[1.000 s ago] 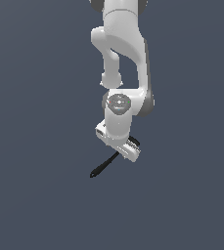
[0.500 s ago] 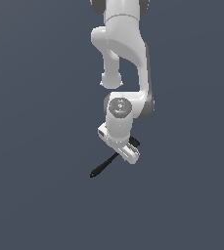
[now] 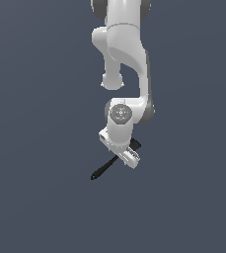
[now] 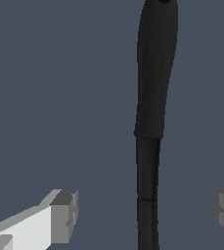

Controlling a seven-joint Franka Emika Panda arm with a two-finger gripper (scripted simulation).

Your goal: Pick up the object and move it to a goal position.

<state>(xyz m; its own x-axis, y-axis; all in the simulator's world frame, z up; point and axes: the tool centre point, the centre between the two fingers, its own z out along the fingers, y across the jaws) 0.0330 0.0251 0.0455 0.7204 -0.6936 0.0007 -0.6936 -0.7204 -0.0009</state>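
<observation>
Lying flat on a plain dark grey surface, the spatula (image 3: 106,167) sits under the gripper (image 3: 125,153), betw. its spread-apart fingers (image 4: 64,216), not touching them. Arm (image 3: 125,59) reaches straight down over the spatula.

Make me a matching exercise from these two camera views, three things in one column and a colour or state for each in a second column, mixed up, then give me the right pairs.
Column one:
1. spatula
2. gripper
3. arm

Column two:
A. white, reaching down from the top of the exterior view
B. open, one finger on each side of the handle, neither touching it
C. black, lying under the wrist, its handle pointing to the exterior view's lower left

Pairs: 1-C, 2-B, 3-A
</observation>
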